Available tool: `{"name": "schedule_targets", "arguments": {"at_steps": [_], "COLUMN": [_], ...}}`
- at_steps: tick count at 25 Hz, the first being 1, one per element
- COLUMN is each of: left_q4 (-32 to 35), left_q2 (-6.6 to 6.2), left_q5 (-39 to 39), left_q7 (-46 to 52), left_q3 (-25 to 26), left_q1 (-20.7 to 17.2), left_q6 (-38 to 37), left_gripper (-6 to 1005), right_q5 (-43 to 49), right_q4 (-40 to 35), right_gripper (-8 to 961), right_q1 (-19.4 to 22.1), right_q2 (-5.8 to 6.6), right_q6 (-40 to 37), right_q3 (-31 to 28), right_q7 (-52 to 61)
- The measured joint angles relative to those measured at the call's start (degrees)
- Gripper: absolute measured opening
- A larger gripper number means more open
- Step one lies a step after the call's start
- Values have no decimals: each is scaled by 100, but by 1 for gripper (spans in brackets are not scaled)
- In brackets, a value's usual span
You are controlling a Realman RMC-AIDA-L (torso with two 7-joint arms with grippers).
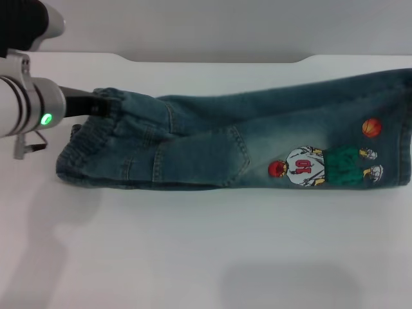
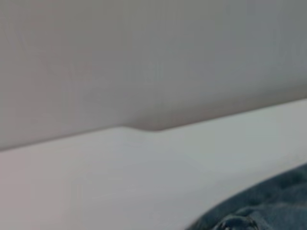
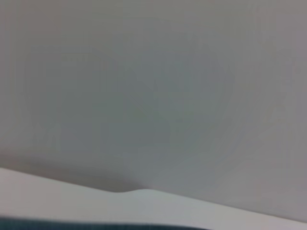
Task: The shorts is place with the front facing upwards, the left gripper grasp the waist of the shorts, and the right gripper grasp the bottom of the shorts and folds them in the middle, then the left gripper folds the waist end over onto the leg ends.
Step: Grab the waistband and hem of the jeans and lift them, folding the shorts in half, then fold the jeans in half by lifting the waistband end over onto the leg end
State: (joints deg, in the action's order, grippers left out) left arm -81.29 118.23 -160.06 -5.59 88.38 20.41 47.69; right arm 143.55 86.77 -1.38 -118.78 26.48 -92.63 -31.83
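Observation:
The blue-green denim shorts [image 1: 212, 145] lie folded lengthwise on the white table [image 1: 193, 257]. The ruffled waist [image 1: 90, 145] is at the left and the leg ends [image 1: 404, 129] reach the right edge of the head view. A cartoon figure print [image 1: 322, 166] faces up near the hems. My left gripper [image 1: 96, 103] comes in from the upper left. Its black tip is buried in the bunched far corner of the waist, shut on it. The left wrist view catches a corner of the shorts [image 2: 268, 206]. The right gripper does not show; the right wrist view has only a thin denim strip [image 3: 96, 225].
The table's far edge [image 1: 212, 61], with a shallow notch, runs along a grey wall behind the shorts. Bare white tabletop lies in front of the shorts and to their left.

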Motion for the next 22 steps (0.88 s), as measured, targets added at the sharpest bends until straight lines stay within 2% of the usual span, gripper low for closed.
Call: {"name": "schedule_targets", "arguments": {"at_steps": [3, 5, 10, 14, 16, 18, 22], "left_q4": [84, 134, 283, 231, 144, 118, 53], "left_q2": [6, 6, -6, -6, -8, -11, -19], "left_q5": [12, 18, 28, 29, 29, 29, 29], "left_q7": [89, 97, 71, 45, 59, 66, 73], "left_q3": [-227, -310, -387, -396, -393, -382, -337], "left_q1": [-109, -140, -125, -233, -320, -338, -313], "left_q6": [-563, -812, -1133, -1601, -1800, -1825, -1547], "left_gripper": [54, 105, 233, 338, 391, 464, 654], "right_q5": [-66, -75, -81, -82, -46, -8, 5], "right_q4": [-134, -162, -233, -292, -287, -359, -1061], "right_gripper": [149, 152, 266, 357, 421, 503, 692], "right_q1": [-80, -80, -41, 95, 217, 361, 349], "right_q2": [-3, -8, -18, -13, -13, -13, -13], "right_q6": [-231, -409, -755, -1300, -1792, -2609, -4485], "right_q3": [-67, -56, 17, 325, 610, 996, 1780], "right_q7": [-12, -19, -20, -78, -113, -271, -607]}}
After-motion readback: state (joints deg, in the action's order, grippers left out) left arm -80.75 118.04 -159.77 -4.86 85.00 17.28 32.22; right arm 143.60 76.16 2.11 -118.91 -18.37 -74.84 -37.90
